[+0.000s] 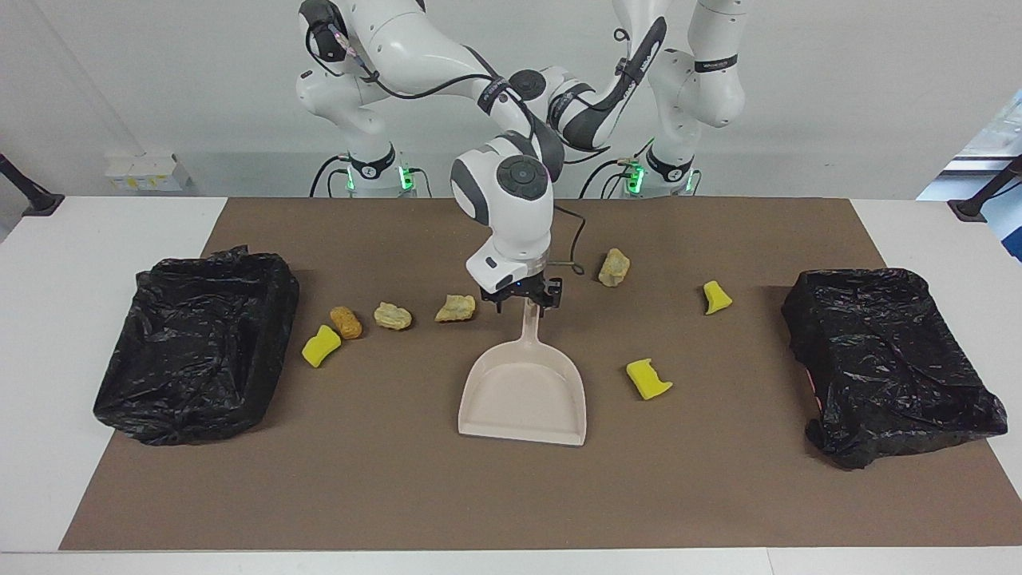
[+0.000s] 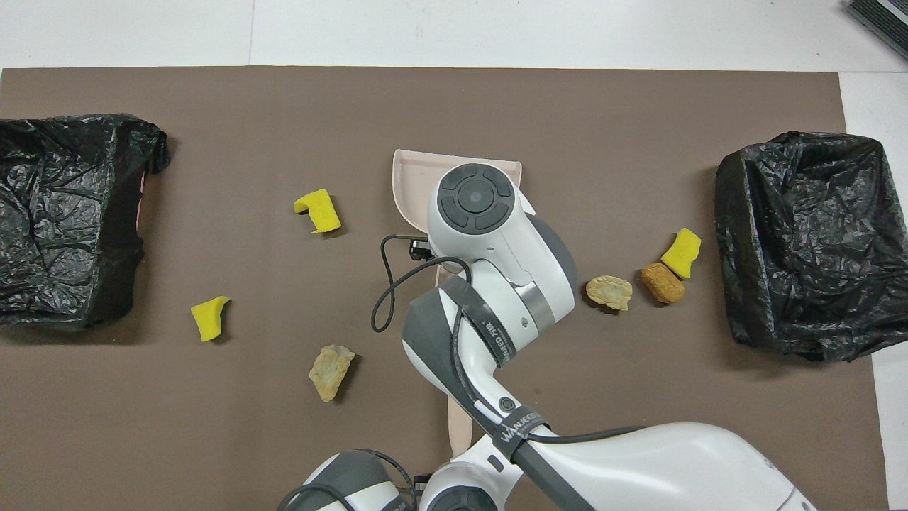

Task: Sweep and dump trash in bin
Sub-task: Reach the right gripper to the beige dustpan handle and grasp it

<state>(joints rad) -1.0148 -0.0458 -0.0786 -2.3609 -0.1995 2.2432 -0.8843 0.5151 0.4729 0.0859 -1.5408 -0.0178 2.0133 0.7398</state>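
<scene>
Yellow and tan trash point(image 1: 648, 378) scattered mid-frame on a brown mat point(image 1: 383, 487), dustpan point(image 1: 523, 393) at centre, right gripper point(image 1: 528, 304) open above its handle, left gripper clenched on brush point(image 2: 458, 424) at bottom, black-lined bins point(image 1: 196, 343) at both edges, white table point(image 1: 48, 359), white wall.

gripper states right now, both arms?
Left gripper: shut on the beige-handled brush, near the robots' edge of the mat.
Right gripper: coming down above the beige plastic dustpan's handle; open.

right gripper point(image 1: 528, 304) over dustpan point(image 1: 523, 395) handle, open, not yet gripping
</scene>
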